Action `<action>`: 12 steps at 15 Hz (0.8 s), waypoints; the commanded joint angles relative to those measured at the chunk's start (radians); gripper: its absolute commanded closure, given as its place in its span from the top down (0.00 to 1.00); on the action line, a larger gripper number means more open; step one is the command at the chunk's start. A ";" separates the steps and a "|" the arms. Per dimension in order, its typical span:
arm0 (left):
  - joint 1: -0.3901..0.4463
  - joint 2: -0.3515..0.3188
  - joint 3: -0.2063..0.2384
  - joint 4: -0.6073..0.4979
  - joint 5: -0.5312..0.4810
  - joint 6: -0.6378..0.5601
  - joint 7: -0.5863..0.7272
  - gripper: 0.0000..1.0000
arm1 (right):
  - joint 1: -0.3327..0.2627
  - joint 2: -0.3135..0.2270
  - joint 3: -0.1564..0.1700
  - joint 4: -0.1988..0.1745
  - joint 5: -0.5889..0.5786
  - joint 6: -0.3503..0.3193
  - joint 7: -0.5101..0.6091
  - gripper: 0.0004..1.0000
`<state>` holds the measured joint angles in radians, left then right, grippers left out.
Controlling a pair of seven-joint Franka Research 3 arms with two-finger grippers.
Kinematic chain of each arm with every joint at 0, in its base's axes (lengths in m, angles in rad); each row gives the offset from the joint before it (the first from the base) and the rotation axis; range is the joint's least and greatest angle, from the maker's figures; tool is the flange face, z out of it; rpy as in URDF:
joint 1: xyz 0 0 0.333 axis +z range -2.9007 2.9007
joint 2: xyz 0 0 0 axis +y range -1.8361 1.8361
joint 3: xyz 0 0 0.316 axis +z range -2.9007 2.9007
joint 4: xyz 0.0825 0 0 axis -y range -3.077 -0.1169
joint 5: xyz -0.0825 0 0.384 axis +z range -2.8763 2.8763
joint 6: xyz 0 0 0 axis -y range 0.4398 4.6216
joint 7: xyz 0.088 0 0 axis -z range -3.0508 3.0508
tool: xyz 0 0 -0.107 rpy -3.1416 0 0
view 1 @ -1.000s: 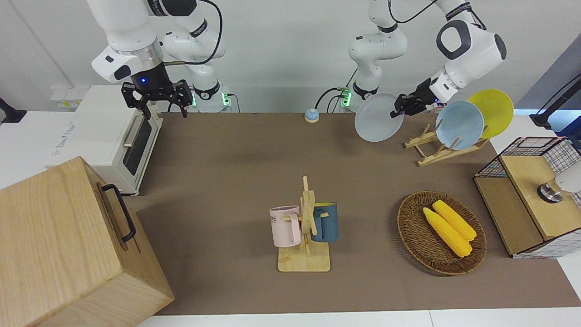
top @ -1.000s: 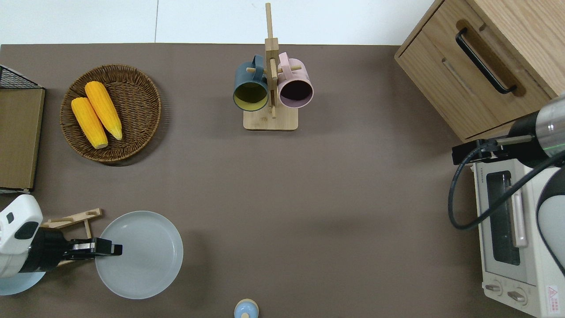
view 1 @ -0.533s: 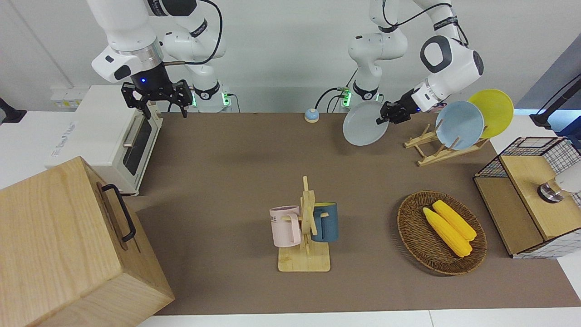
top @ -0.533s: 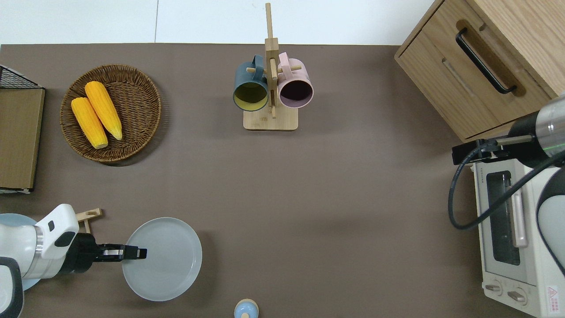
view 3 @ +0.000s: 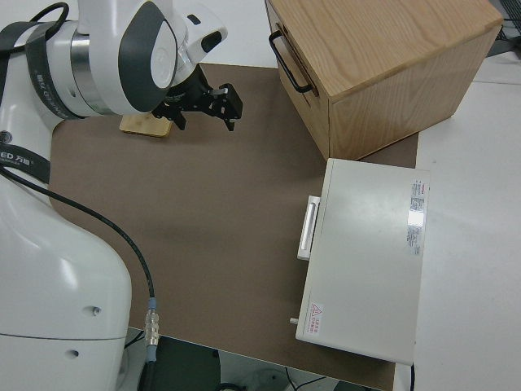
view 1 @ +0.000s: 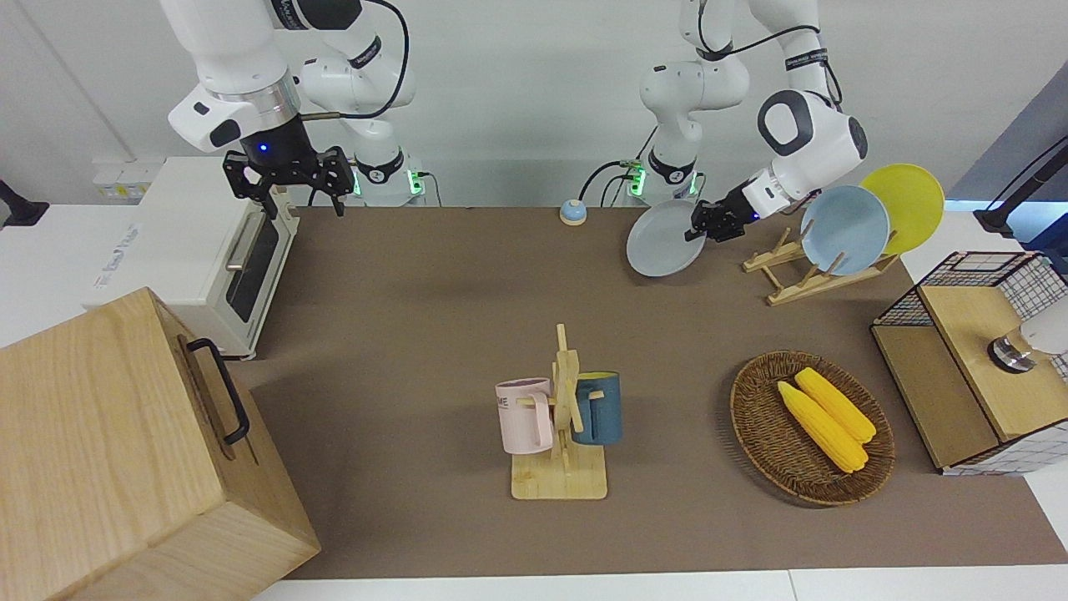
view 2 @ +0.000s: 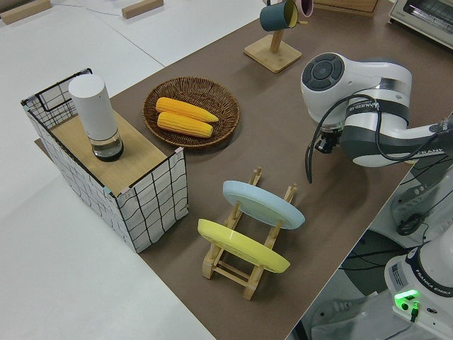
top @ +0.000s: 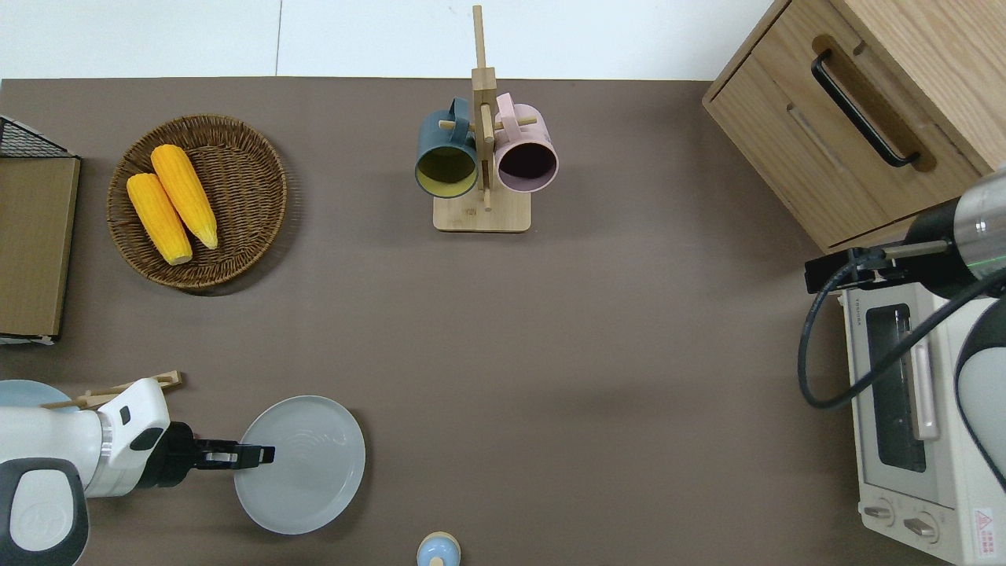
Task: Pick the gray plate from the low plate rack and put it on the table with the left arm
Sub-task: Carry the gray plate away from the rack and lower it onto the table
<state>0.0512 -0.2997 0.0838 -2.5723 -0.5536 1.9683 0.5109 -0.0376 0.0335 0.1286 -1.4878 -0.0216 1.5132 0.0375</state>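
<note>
My left gripper (view 1: 699, 227) is shut on the rim of the gray plate (view 1: 659, 242), holding it slightly tilted and low over the brown table (view 1: 417, 317). In the overhead view the gripper (top: 263, 454) grips the plate (top: 306, 468) at the edge that faces the low plate rack (top: 118, 387). I cannot tell whether the plate touches the mat. The rack (view 1: 801, 280) holds a light blue plate (view 1: 844, 229) and a yellow plate (view 1: 905, 204). In the left side view the arm hides the gray plate. My right gripper (view 1: 304, 179) is parked, open and empty.
A small blue bell (top: 438, 550) sits close to the gray plate, nearer to the robots. A mug tree (view 1: 561, 417) with two mugs, a wicker basket (view 1: 755, 434) with two corn cobs, a wire crate (view 1: 976, 359), a toaster oven (view 1: 209, 250) and a wooden drawer box (view 1: 125, 451) stand around.
My left gripper has carried the gray plate away from the rack toward the table's middle and lowered it. The plate has tipped flatter. The right arm has not moved.
</note>
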 commanded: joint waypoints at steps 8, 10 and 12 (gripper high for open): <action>-0.040 0.083 0.008 -0.012 -0.057 0.103 0.104 0.58 | -0.022 0.009 0.020 0.021 -0.003 -0.016 0.013 0.98; -0.039 0.071 -0.004 -0.009 -0.045 0.104 0.104 1.00 | -0.022 0.009 0.020 0.020 -0.003 -0.016 0.013 0.98; -0.040 0.061 -0.006 -0.005 -0.040 0.104 0.103 1.00 | -0.022 0.009 0.020 0.020 -0.003 -0.016 0.013 0.98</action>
<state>0.0296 -0.2209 0.0762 -2.5719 -0.5926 2.0493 0.6040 -0.0376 0.0335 0.1286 -1.4878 -0.0216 1.5132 0.0375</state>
